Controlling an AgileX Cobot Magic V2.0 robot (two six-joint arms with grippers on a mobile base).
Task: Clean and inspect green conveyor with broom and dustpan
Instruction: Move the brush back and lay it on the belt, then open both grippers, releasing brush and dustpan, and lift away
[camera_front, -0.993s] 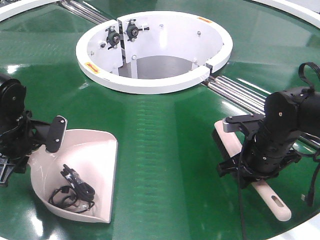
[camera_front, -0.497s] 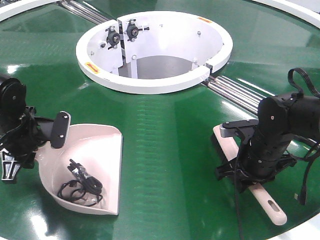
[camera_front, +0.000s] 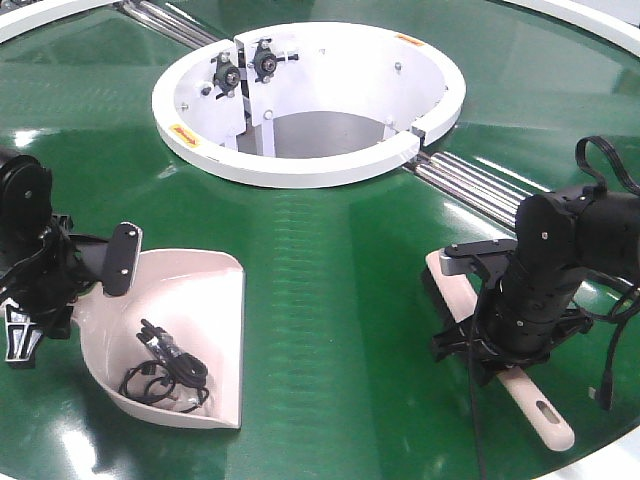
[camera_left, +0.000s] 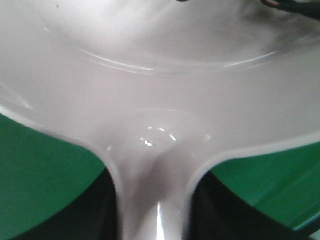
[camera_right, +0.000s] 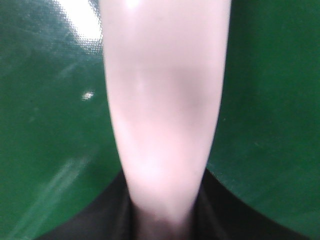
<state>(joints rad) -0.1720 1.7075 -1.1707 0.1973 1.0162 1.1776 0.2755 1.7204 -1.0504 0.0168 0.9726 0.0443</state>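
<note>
The green conveyor (camera_front: 330, 260) fills the front view. At lower left the beige-pink dustpan (camera_front: 195, 310) rests on the belt with a tangle of black cable (camera_front: 165, 372) inside. My left gripper (camera_front: 78, 272) is shut on its handle. In the left wrist view the dustpan (camera_left: 160, 75) narrows to a neck between my dark fingers (camera_left: 100, 215). At the right the beige broom (camera_front: 540, 408) lies on the belt, its head partly hidden under my right gripper (camera_front: 500, 345), which is shut on it. The broom handle (camera_right: 165, 100) fills the right wrist view.
The white ring-shaped housing (camera_front: 300, 100) stands at the belt's centre. Steel roller strips (camera_front: 480, 180) run out from it to the right, and another set (camera_front: 170, 20) to the upper left. The white rim (camera_front: 605, 458) edges the front right. A black cable (camera_front: 600, 160) loops off the right arm.
The left gripper has shifted the dustpan a little right and away from the front camera. The right arm has lowered the broom slightly. Over the last half second almost nothing moved.
</note>
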